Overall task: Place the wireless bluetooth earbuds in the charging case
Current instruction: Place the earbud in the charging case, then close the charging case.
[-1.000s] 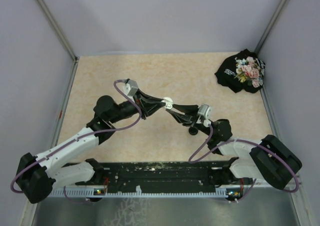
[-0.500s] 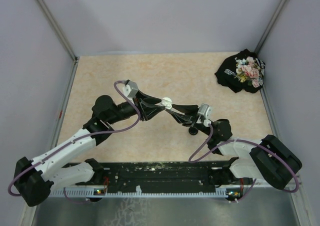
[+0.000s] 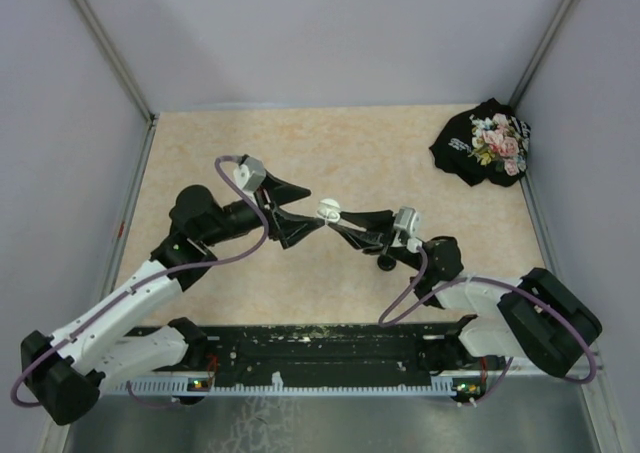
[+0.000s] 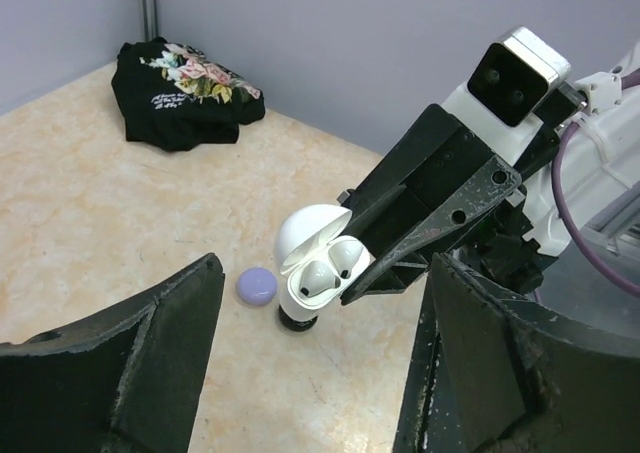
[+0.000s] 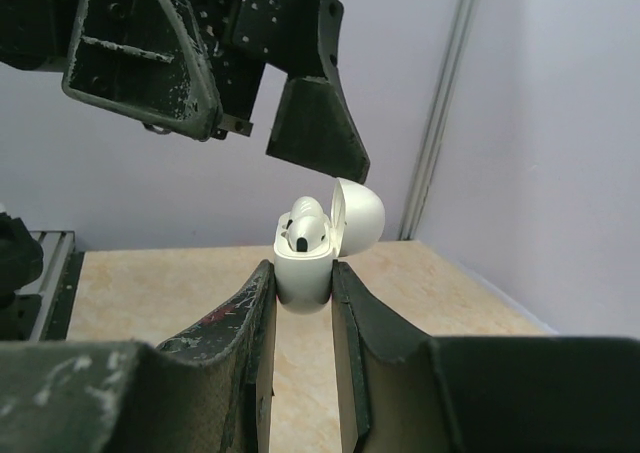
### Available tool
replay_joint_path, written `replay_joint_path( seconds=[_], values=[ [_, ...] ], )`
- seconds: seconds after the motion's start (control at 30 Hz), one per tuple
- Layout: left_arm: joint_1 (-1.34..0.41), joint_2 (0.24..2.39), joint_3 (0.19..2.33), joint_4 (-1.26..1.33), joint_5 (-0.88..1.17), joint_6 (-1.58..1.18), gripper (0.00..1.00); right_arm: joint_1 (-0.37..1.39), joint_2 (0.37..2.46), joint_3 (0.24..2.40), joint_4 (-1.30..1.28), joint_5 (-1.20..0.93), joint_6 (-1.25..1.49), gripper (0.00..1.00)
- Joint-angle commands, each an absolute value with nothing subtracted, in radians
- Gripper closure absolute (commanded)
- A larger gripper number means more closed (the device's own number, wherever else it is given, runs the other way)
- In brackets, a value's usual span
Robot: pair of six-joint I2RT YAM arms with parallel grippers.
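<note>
Top external view: a glossy white charging case [image 3: 329, 210] with its rounded lid hinged open is being held above the middle of the beige mottled bench [image 3: 400, 143]. It is being gripped by the right arm's fingers [image 5: 235, 333], which are reaching in from 4 o'clock and are being kept closed on the case's lower body, one finger on each side. The case is being carried upright, clear of the bench. In the left wrist view, the two white wireless earbuds [image 4: 318, 279] are being shown seated side by side in the wells of the case, beneath the raised lid. The left arm's fingers [image 4: 150, 353] are being held spread wide with nothing between them, just beside the case at its 9 o'clock and apart from it. A small flat lavender disc [image 4: 256, 285] is lying on the bench at 8 o'clock of the case in the left wrist view. A small black round object [image 4: 298, 321] is being partly hidden right below the case. A crumpled black cloth printed with pink flowers [image 3: 485, 143] is lying at 1 o'clock on the bench, by the far right corner.
</note>
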State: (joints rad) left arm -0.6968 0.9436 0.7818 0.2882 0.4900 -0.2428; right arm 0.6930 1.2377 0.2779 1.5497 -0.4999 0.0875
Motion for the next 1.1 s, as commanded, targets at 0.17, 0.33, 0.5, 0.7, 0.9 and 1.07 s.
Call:
replay_joint_path(
  seconds=[0.17,0.33,0.5,0.7,0.9,1.07],
  values=[
    [-0.644,1.03,0.815,0.354,0.74,-0.375,0.05,0.695,1.236,0.359,1.651,-0.581,0.16,1.0],
    [-0.644,1.078,0.813,0.418,0.831,-0.415,0.06,0.695,1.241,0.373,1.633,-0.61,0.175,1.0],
    [-0.644,1.074,0.797,0.484,0.867,-0.427,0.08,0.695,1.268,0.38,1.615,-0.638,0.191,1.0],
    [-0.643,1.041,0.768,0.532,0.873,-0.416,0.08,0.695,1.295,0.385,1.6,-0.682,0.235,1.0],
    [-0.638,1.026,0.758,0.547,0.89,-0.424,0.09,0.695,1.299,0.376,1.556,-0.674,0.241,1.0],
    [-0.627,0.998,0.759,0.484,0.84,-0.399,0.08,0.695,1.286,0.374,1.457,-0.635,0.231,1.0]
  ],
)
